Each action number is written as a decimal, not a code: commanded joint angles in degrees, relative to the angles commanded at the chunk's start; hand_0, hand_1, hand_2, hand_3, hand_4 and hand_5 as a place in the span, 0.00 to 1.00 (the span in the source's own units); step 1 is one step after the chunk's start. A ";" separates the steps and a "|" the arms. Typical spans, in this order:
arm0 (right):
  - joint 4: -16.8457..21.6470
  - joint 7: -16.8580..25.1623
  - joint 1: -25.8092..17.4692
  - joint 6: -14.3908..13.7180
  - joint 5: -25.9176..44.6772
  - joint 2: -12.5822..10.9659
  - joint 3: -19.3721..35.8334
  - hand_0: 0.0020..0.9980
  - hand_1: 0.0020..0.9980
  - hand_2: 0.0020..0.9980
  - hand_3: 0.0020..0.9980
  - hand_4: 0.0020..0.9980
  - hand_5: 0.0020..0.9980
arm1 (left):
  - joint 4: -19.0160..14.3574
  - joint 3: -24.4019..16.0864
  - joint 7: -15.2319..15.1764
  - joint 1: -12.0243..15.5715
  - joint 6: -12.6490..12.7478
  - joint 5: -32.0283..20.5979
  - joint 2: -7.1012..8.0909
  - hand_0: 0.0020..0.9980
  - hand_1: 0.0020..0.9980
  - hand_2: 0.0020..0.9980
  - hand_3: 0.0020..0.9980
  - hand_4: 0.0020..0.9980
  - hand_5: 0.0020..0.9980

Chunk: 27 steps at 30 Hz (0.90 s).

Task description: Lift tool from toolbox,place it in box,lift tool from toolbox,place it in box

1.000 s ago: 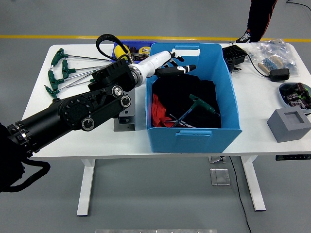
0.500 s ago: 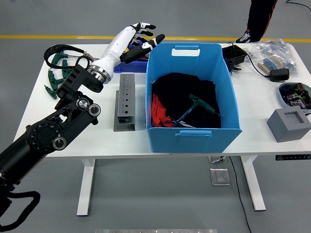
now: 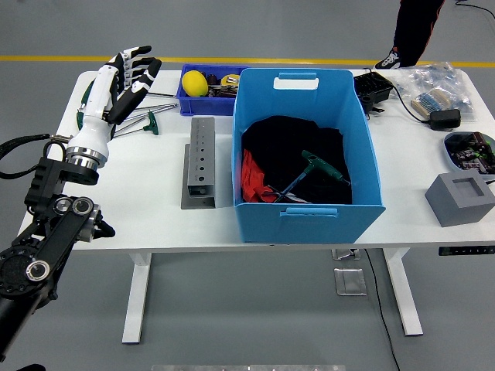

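Observation:
My left hand [image 3: 128, 73] hovers over the table's far left, fingers spread and holding nothing. Under and around it lie green-handled T-wrenches [image 3: 147, 121] on the white table. The big blue box [image 3: 307, 151] stands mid-table; inside, a green-handled T-wrench [image 3: 313, 166] rests on black and red cloth. A small dark-blue toolbox tray [image 3: 207, 83] sits at the far edge left of the box, with a yellow ball-like item [image 3: 193, 82] and small tools in it. My right arm is out of sight.
A grey metal block with holes [image 3: 200, 162] lies left of the box. At the right are a grey foam block [image 3: 461, 198], a bowl of parts [image 3: 469, 148], a black adapter [image 3: 445, 118] and bagged parts [image 3: 433, 85]. A person's legs [image 3: 414, 27] stand beyond the far edge.
My left hand has swung away from above the blue box, leftward across the toolbox tray, to the table's far left. It stays empty. The wrench in the box has not moved.

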 joint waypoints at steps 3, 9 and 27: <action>0.00 -0.23 -0.21 0.07 -0.93 0.15 1.11 0.62 0.61 0.69 0.54 0.79 0.58 | -0.85 -2.61 -0.34 2.35 -1.29 -4.29 0.71 0.71 0.73 0.78 0.79 0.84 0.73; 0.00 -0.64 -0.41 0.17 -2.57 0.38 2.60 0.62 0.61 0.70 0.54 0.79 0.58 | 0.11 -8.65 -2.03 7.34 -2.68 -11.10 0.94 0.73 0.74 0.79 0.79 0.85 0.74; 0.00 -0.91 -0.64 0.32 -4.16 0.62 4.31 0.62 0.61 0.70 0.54 0.79 0.58 | -0.68 -16.51 -3.89 15.41 -3.85 -9.18 -1.81 0.71 0.71 0.77 0.77 0.86 0.77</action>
